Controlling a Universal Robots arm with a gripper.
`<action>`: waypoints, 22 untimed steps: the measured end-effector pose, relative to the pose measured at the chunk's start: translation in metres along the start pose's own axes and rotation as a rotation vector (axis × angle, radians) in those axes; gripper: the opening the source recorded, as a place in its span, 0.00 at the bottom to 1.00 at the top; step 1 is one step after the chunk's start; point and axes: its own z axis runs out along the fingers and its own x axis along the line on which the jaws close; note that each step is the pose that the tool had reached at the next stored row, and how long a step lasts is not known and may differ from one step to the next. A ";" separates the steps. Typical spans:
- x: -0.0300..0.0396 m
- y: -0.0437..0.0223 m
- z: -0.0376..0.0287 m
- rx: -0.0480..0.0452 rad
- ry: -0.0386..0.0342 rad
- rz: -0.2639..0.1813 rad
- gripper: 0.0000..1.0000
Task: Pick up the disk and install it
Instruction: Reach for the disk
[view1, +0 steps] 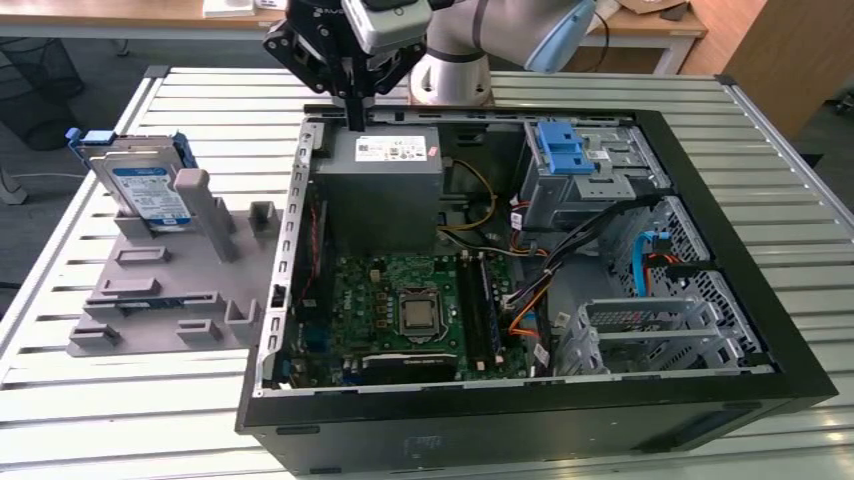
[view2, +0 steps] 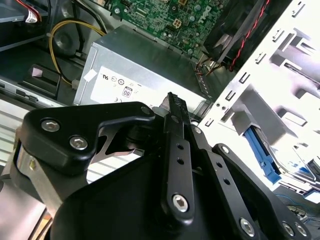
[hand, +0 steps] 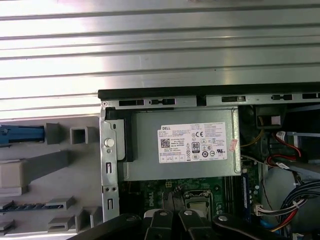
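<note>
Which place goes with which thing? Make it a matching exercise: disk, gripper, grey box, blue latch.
Things: 1 disk; 2 gripper; 3 grey metal box; 4 blue latch.
Places: A in the computer case beside the motherboard; B upright in the grey fixture; C on the drive cage; D just above the box's stickered end.
Pairs: 1-B; 2-D; 3-A; 4-C.

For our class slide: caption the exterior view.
Robot hand poised over open black computer case; blue-framed silver hard drive stands in grey plastic holder, exterior view's left.
</note>
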 end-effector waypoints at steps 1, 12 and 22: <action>0.0006 0.0000 0.0000 0.0000 0.0000 0.000 0.11; 0.0083 0.0003 0.0000 -0.0001 -0.0001 0.000 0.11; 0.0128 0.0012 0.0001 0.0000 0.0000 0.000 0.11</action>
